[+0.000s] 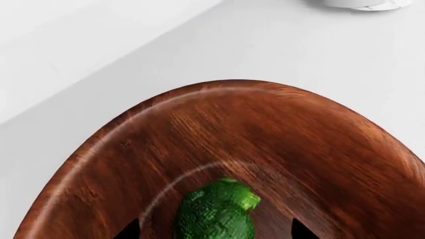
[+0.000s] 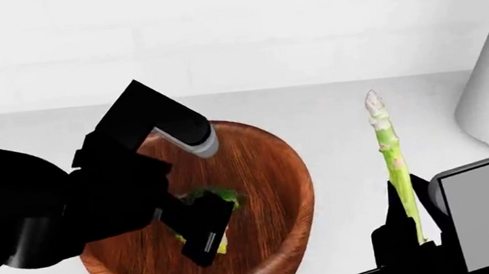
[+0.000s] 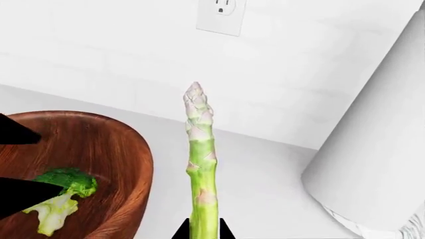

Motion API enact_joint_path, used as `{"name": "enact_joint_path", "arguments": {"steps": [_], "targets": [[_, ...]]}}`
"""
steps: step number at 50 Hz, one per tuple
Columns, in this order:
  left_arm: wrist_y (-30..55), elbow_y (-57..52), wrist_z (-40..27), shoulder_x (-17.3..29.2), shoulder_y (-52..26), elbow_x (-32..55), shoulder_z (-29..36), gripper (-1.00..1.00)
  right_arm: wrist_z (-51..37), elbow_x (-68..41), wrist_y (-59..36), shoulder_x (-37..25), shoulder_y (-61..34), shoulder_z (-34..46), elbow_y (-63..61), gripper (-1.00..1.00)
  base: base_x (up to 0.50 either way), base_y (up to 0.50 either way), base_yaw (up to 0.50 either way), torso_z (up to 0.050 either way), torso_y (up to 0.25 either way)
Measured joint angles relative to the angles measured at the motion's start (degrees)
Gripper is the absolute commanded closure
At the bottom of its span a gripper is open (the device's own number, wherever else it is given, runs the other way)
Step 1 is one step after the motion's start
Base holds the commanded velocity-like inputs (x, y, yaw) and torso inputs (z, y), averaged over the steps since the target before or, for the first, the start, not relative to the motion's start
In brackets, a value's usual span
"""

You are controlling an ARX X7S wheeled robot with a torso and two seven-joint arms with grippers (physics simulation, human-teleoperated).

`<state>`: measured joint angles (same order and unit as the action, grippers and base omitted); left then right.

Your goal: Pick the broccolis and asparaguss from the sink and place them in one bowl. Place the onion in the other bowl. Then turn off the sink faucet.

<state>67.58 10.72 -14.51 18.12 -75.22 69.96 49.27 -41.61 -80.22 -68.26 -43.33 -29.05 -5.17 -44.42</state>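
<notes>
Risks first. Left tool (image 1: 216, 233) down inside the wooden bowl (image 1: 265, 129), fingers spread wide on either side of the broccoli (image 1: 216, 211) and apparently clear of it, so open. Could drag the floret back out on lifting if a finger snags it, or nudge the bowl across the tabletop (image 2: 333, 114) if raised at a slant. Best judged as a straight-up withdrawal.

Right tool (image 3: 202, 231) clamped on the lower end of the asparagus (image 2: 394, 162), spear upright, tip toward 12 o'clock, off at 3 o'clock from the bowl in the head view and well above the tabletop. Gripped only near the base, so likely to pivot or slip in transit. Could also clip the bowl's near rim or collide with the left arm if swung toward 9 o'clock before that arm clears. Long and thin, so may bridge the rim and roll out if released too shallow.

Counts: one broccoli, lying in the bowl near its centre; one asparagus, held; one wooden bowl; one whitish rim (image 1: 362, 4), possibly the second bowl; one white cylinder (image 3: 378, 164) at 3 o'clock. No onion, sink or faucet in view.
</notes>
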Motion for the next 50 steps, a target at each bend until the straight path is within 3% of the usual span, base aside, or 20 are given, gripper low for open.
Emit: {"name": "enact_joint_path", "arguments": {"steps": [15, 32, 41, 50], "targets": [[0.7, -3.7, -4.5, 2.7, -2.2, 6.0, -6.2, -1.0, -2.3, -4.7, -1.0, -1.0, -4.6, 1.2, 2.7, 1.0, 0.0, 0.0, 0.0, 0.001, 0.0], [-6.4, -24.2, -16.6, 20.2, 9.8, 12.0, -20.4, -1.0, -7.1, -21.6, -8.8, 0.7, -34.1, 14.7, 23.8, 1.0, 0.0, 0.0, 0.0, 0.0, 0.0], [-11.6, -30.7, -19.2, 28.4, 18.3, 13.4, -27.3, -1.0, 1.5, -21.2, -13.6, 6.2, -49.3, 22.4, 40.3, 1.0, 0.0, 0.0, 0.0, 0.0, 0.0], [-15.9, -34.0, -18.9, 33.4, 25.8, 13.4, -31.9, -1.0, 13.7, -17.3, -16.7, 12.4, -60.1, 29.5, 56.1, 1.0, 0.0, 0.0, 0.0, 0.0, 0.0]]}}
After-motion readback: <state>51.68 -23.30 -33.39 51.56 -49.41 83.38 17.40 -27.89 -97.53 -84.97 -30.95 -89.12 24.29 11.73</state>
